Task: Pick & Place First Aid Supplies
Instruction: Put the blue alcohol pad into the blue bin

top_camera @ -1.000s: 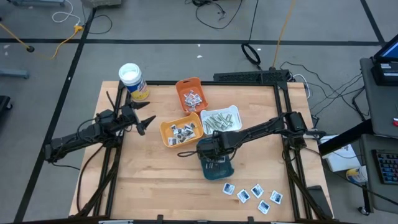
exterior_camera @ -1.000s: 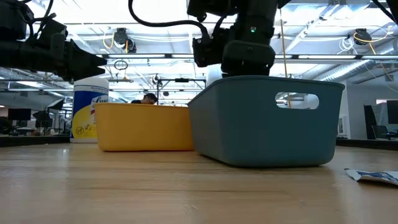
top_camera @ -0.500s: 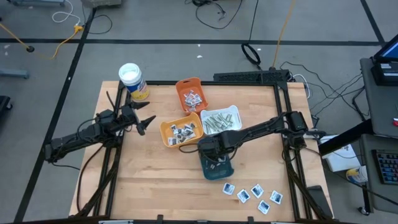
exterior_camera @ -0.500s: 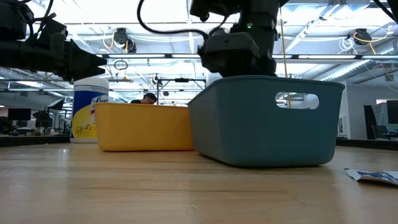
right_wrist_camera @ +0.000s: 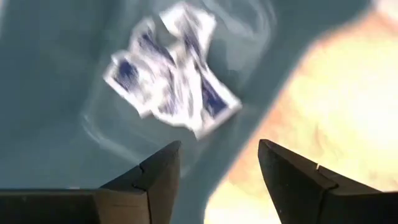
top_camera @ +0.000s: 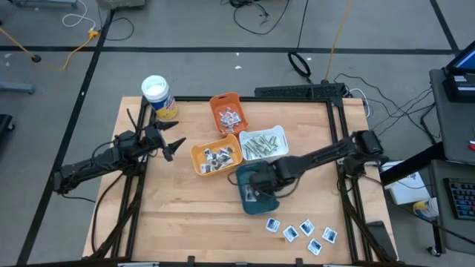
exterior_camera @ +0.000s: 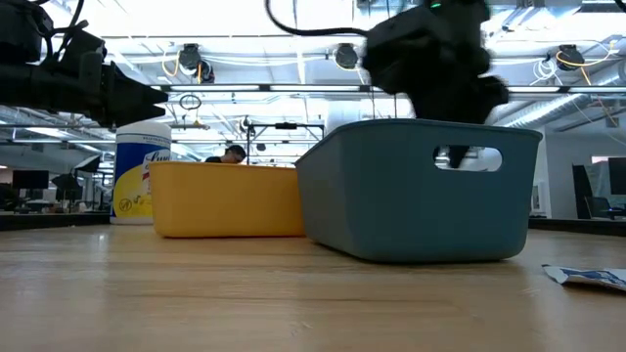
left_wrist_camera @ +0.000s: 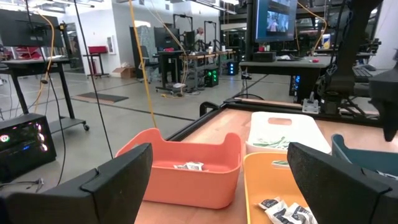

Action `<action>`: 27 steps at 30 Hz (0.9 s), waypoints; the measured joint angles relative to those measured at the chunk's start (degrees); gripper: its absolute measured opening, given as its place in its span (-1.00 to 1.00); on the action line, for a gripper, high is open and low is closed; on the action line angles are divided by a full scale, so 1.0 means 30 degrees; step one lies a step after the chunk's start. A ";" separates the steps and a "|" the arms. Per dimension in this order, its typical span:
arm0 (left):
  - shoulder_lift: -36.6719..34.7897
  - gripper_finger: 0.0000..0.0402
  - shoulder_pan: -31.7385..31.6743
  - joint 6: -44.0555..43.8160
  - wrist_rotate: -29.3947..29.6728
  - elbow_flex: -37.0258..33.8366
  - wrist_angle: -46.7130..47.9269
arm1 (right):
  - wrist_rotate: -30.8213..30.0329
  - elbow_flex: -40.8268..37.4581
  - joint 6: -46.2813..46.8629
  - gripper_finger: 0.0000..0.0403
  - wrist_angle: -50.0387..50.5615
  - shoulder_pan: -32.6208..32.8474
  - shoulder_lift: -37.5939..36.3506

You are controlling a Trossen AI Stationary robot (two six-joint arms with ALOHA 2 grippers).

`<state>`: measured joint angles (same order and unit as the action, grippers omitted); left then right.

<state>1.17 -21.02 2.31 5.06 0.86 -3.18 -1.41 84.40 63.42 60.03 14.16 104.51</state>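
- White square sachets with blue print (right_wrist_camera: 171,71) lie loose (blurred) on the floor of the teal plastic tray (top_camera: 256,199), seen from the right wrist view; nothing grips them.
- Right tool (top_camera: 261,194) hangs over the teal tray, fingers (right_wrist_camera: 149,180) parted with nothing between them, so released.
- Five more white sachets with blue print (top_camera: 300,232) lie flat on the wooden bench (top_camera: 178,222), near the teal tray, toward the bench's front right corner.
- Yellow-orange tray (top_camera: 215,156) just beside the teal tray holds small sachets with dark print (top_camera: 217,157).
- White tray (top_camera: 263,142) holds narrow pale grey-green strips (top_camera: 260,144); orange tray (top_camera: 227,111) holds white packets (top_camera: 228,117).
- Left tool (top_camera: 172,146) sits above the bench's left side, well apart from the trays, fingers spread wide, empty.
- White-lidded canister with yellow label (top_camera: 158,96) stands upright at the bench's far left corner.
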 joint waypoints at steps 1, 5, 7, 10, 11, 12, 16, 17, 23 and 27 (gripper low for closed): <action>0.0000 0.89 -0.0005 0.0000 -0.0006 0.0000 0.0000 | 0.0004 -0.0448 0.0496 0.03 0.0012 0.0241 -0.0326; 0.0000 0.89 -0.0005 0.0000 0.0000 0.0000 0.0000 | -0.0020 -0.2013 0.2035 0.03 0.0066 0.1348 -0.1674; 0.0000 0.89 -0.0005 0.0000 0.0000 0.0000 0.0000 | 0.0000 -0.2699 0.2815 0.03 0.0066 0.2031 -0.2347; 0.0000 0.89 -0.0001 0.0000 0.0000 0.0000 0.0000 | 0.0005 -0.3283 0.4161 0.03 0.0183 0.3135 -0.3016; 0.0000 0.89 -0.0003 0.0000 0.0000 0.0000 0.0003 | 0.0001 -0.3467 0.4612 0.03 0.0215 0.3532 -0.3217; 0.0000 0.89 -0.0005 0.0000 0.0000 0.0000 0.0005 | 0.0001 -0.3663 0.5075 0.03 0.0254 0.3935 -0.3420; 0.0000 0.89 0.0002 0.0000 0.0000 0.0000 0.0007 | 0.0028 -0.4162 0.7332 0.03 0.0816 0.5576 -0.3933; 0.0000 0.89 -0.0001 0.0000 0.0000 0.0000 0.0004 | 0.0037 -0.4241 0.7837 0.03 0.0901 0.6013 -0.4045; 0.0000 0.89 -0.0001 0.0000 0.0000 0.0000 0.0007 | 0.0196 -0.4299 1.0296 0.03 0.1203 0.8312 -0.4316; 0.0000 0.89 0.0001 0.0000 0.0000 0.0000 0.0007 | 0.1017 -0.4285 1.1556 0.03 0.1058 0.9437 -0.3904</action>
<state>1.17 -21.02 2.31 5.06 0.86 -3.16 1.64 71.55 98.08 63.20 42.47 92.80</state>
